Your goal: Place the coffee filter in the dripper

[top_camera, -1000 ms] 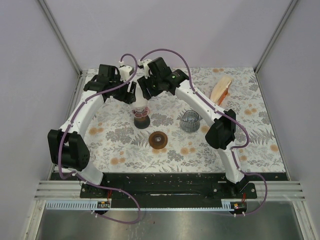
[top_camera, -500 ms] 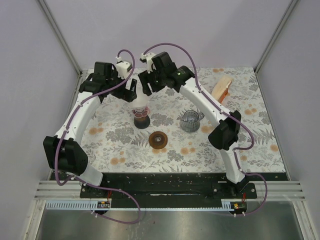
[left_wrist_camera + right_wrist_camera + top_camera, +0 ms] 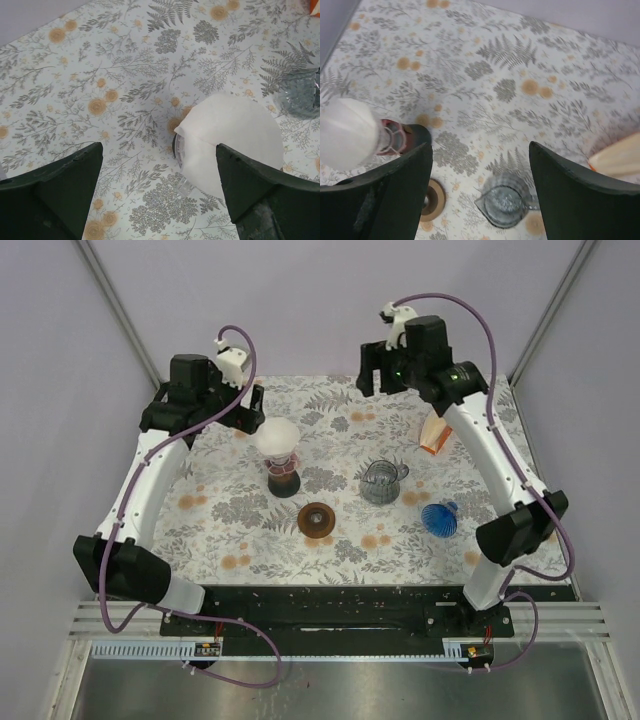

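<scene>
The white coffee filter sits in the clear dripper, which stands on a dark base left of the table's middle. The filter also shows in the left wrist view and in the right wrist view. My left gripper is open and empty, raised to the left of the filter. My right gripper is open and empty, high over the back of the table, well right of the dripper.
A glass server stands at the middle, with a brown round coaster to the left and a little in front of it. A blue dripper sits right of the server. An orange filter pack stands at the back right.
Both grippers have let go of the filter and pulled away, the left one up, the right one up and to the right. The filter stays in the dripper. The blue dripper has come into view.
</scene>
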